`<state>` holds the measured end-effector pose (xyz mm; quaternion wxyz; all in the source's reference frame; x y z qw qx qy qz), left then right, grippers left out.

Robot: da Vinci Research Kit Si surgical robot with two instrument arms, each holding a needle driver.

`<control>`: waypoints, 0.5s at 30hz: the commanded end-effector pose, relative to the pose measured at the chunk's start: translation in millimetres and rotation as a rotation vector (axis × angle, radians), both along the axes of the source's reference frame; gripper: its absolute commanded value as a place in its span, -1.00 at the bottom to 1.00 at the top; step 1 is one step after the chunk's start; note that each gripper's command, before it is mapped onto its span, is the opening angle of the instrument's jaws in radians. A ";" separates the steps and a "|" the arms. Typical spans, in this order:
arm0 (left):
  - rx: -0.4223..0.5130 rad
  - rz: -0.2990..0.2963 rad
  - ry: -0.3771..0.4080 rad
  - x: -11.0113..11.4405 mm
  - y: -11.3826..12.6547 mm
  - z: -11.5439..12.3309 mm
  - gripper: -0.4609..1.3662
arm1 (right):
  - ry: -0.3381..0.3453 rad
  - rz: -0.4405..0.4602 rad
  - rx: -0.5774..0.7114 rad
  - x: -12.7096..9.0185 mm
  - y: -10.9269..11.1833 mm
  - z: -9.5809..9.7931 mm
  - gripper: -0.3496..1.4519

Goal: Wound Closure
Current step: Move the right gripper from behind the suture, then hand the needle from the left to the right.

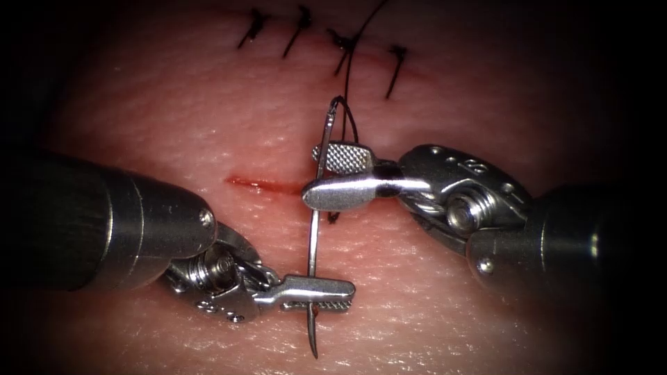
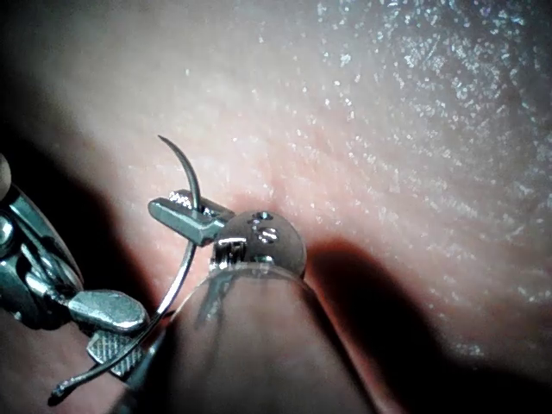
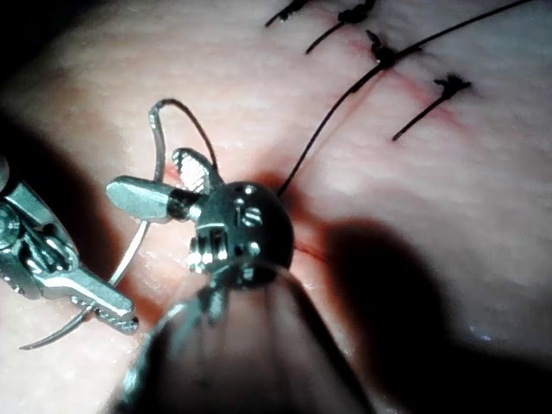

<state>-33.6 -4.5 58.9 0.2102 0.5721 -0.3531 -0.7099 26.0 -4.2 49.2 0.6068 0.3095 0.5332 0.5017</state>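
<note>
Endoscope: left tool (image 1: 326,295) in from 9 o'clock, jaws clamped on needle (image 1: 316,243) near its point end, tip poking out toward 6 o'clock. Needle clear of tissue (image 1: 174,132), standing across the cut (image 1: 260,185). Right tool (image 1: 333,177) in from 3 o'clock, jaws parted around the needle's upper shaft, gripping nothing. Thread (image 1: 351,76) running from the swage toward 12 o'clock, past four stitches (image 1: 340,52). Streak of red fluid (image 1: 250,183) along the cut, at 9 o'clock from right tool.

Left wrist: left tool (image 2: 185,214) closed on needle (image 2: 184,259); point curving free beyond the jaws. Right tool (image 2: 112,332) alongside, agape.

Right wrist: right tool (image 3: 168,185) spread either side of needle (image 3: 142,233), probably not touching, though hard to judge. Left tool (image 3: 112,310) holding needle. Thread (image 3: 345,95) leading to stitches (image 3: 384,53).
</note>
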 end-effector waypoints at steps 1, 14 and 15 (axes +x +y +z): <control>-0.002 0.004 0.005 0.0 0.0 -0.1 -0.88 | 0.006 0.000 0.006 0.2 0.0 0.2 0.33; 0.000 -0.001 -0.003 -0.1 0.0 -0.4 -0.88 | 0.039 -0.004 0.040 1.0 -0.3 0.8 0.04; 0.000 -0.001 -0.003 -0.1 0.0 -0.4 -0.88 | 0.039 -0.004 0.039 0.9 -0.3 0.8 0.03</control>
